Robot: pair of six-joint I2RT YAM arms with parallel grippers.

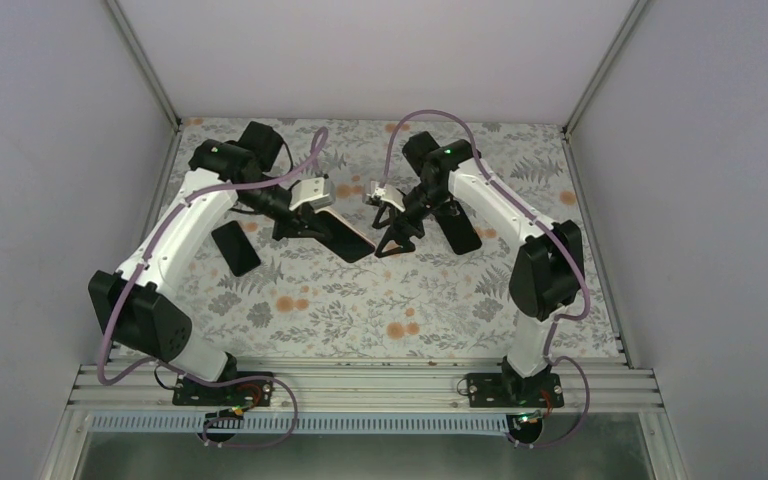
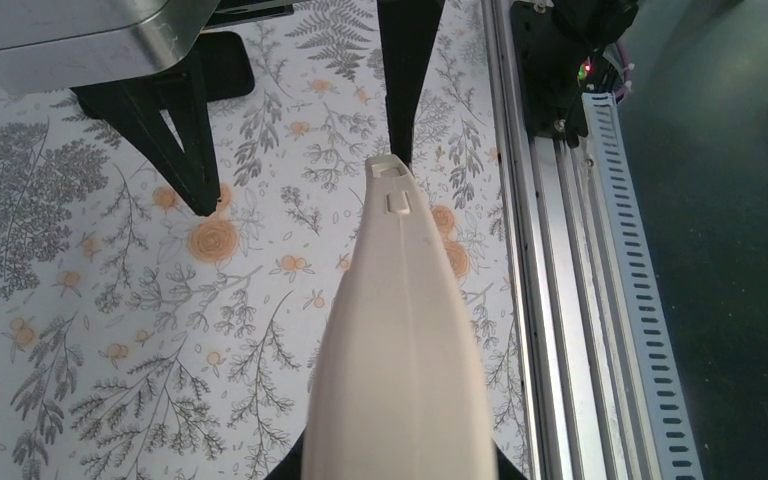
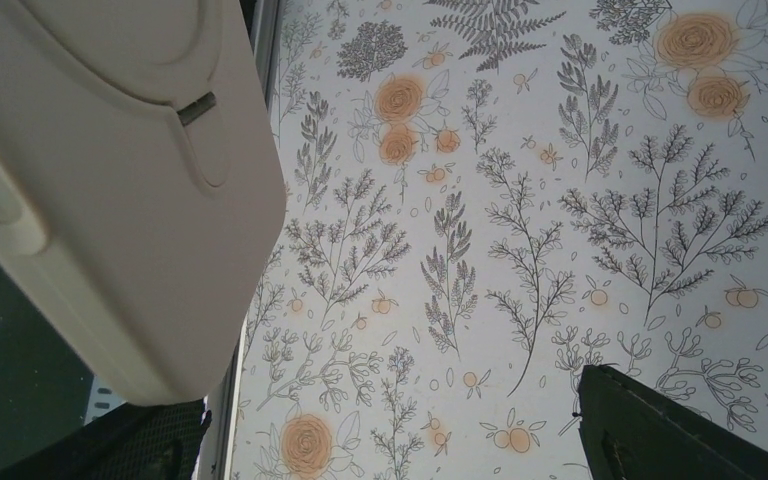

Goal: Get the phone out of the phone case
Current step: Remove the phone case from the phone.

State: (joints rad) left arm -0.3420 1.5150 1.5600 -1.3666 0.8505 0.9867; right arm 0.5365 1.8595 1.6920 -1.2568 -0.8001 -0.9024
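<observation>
Both arms lean in from their bases and nearly meet in the middle. The left arm (image 1: 175, 235) climbs away, then turns its wrist rightward; the left jaws are pinched tight in a grip. The right arm (image 1: 508, 205) doubles back leftward (forearm high, wrist dipped), and the right jaws are spread wide, tips pointing down, just beside the left jaws.

The left arm (image 1: 175, 230) and the right arm (image 1: 505, 205) are clad in smooth white shells, which are joined by rounded black joint housings (image 1: 140, 315). A lilac cable (image 1: 110, 330) is run in loose loops along each arm. Each arm is mounted on a black base plate (image 1: 222, 390). A silver camera block (image 1: 310, 193) is fitted at each wrist. Black tapering fingers are carried by the left gripper (image 1: 312, 226) and the right gripper (image 1: 397, 243). A green light (image 1: 447, 152) is lit on the right arm.
</observation>
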